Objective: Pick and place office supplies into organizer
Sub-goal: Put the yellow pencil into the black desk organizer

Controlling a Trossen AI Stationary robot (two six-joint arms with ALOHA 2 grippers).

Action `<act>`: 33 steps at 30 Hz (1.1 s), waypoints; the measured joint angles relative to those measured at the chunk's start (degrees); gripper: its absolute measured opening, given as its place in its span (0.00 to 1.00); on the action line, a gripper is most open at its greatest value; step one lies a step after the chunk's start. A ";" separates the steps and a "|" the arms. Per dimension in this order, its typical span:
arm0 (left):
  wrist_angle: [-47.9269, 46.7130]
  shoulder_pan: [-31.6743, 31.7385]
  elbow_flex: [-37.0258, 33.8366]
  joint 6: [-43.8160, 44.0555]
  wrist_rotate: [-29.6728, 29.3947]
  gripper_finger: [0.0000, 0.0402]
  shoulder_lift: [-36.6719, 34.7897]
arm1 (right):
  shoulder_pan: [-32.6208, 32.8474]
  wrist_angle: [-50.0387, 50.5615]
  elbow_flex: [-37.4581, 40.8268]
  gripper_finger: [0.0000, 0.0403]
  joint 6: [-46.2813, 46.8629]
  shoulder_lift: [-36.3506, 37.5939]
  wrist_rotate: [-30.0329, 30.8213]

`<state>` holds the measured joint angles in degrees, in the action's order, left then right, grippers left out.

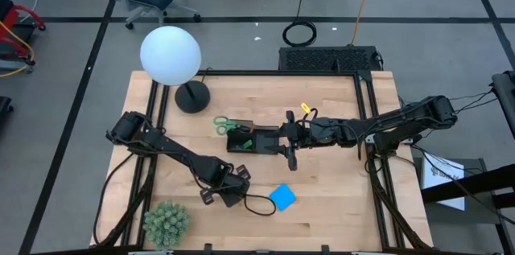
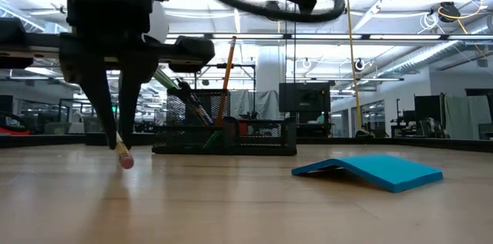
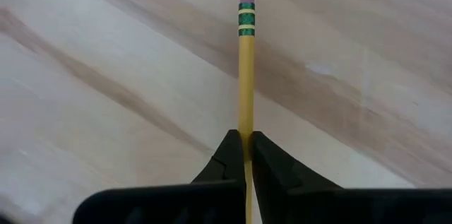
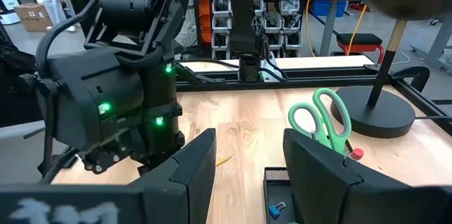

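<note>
Taking the organizer [image 1: 251, 139] at mid-table as the landmark: the left end effector [image 1: 224, 191] sits on its near-left side, clear of it, fingers [image 3: 229, 164] clamped together on a yellow pencil [image 3: 246, 75] — eraser end down, just above bare table [image 1: 338, 207]. The blue pad [image 1: 282, 197] lies near the front edge, right of that end effector, with free wood around it. Green-handled scissors [image 1: 223, 125] stand in the organizer's left end. The right end effector [image 1: 290, 138] hovers at the organizer's right edge — fingers apart, empty.
</note>
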<state>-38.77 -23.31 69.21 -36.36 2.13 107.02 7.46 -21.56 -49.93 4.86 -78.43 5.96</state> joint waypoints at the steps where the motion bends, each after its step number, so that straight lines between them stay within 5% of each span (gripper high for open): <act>1: -0.30 0.00 0.00 0.09 -0.13 0.00 0.00 | 0.00 0.00 0.00 0.39 0.00 0.00 0.00; 21: -2.38 -0.02 0.13 4.46 -3.69 0.00 -0.39 | 0.01 -0.02 0.00 0.39 0.01 0.00 0.00; 33: -0.74 1.14 0.22 7.83 -5.29 0.00 -11.44 | 0.02 -0.50 0.00 0.39 0.00 0.00 0.00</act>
<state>-39.50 -22.17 69.43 -28.52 -3.16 95.58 7.49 -22.06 -49.93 4.87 -78.43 5.96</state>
